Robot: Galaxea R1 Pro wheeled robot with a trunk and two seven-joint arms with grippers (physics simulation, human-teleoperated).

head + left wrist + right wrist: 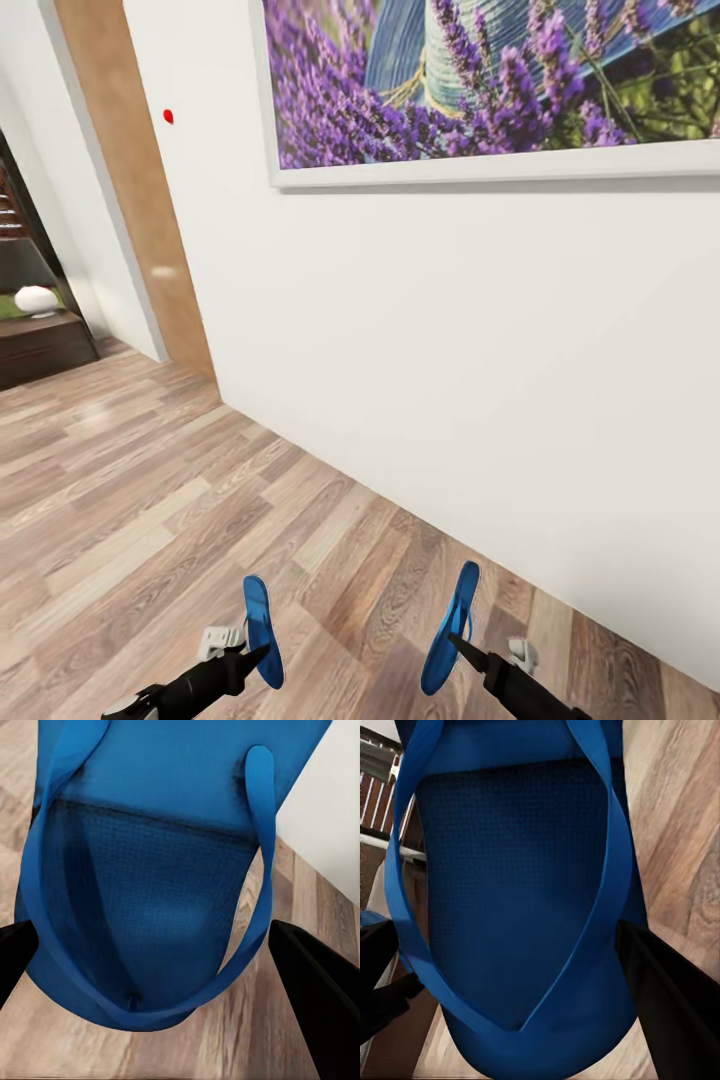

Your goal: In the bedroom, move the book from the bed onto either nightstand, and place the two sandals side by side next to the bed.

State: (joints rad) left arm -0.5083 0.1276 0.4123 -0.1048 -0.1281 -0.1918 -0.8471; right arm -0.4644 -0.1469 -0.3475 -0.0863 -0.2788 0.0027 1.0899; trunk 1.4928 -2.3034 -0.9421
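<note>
Left gripper (258, 655): is being seen at the bottom of the head view, left of centre; its dark fingers (319, 997) are being pressed against the edges of one blue sandal, which is being pinched between them; the black arm is being extended from the lower left corner

Left sandal (261, 630): is being held on edge, above the floor, heel end pointing away from the robot; in the left wrist view its sole (150, 907) and its blue strap are being shown close up, with a dark finger at each side

Right gripper (462, 645): is being seen at the bottom of the head view, right of centre; its fingers (675, 1005) are being closed on the second sandal, which is being gripped at its lower end

Right sandal (450, 630): is being held on edge and tilted slightly, above the floor; it is being kept well apart from the left sandal; its textured sole (517, 885) is being shown in the right wrist view

Floor (130, 500): mixed-tone wood planks are being shown beneath both sandals

Wall (450, 330): a white wall is being faced, just beyond the right sandal

Lavender picture (480, 80): is being hung high on that wall, in a white frame

Doorway (130, 180): a brown door edge is being shown at the left, with dark furniture (40, 345) beyond it
</note>
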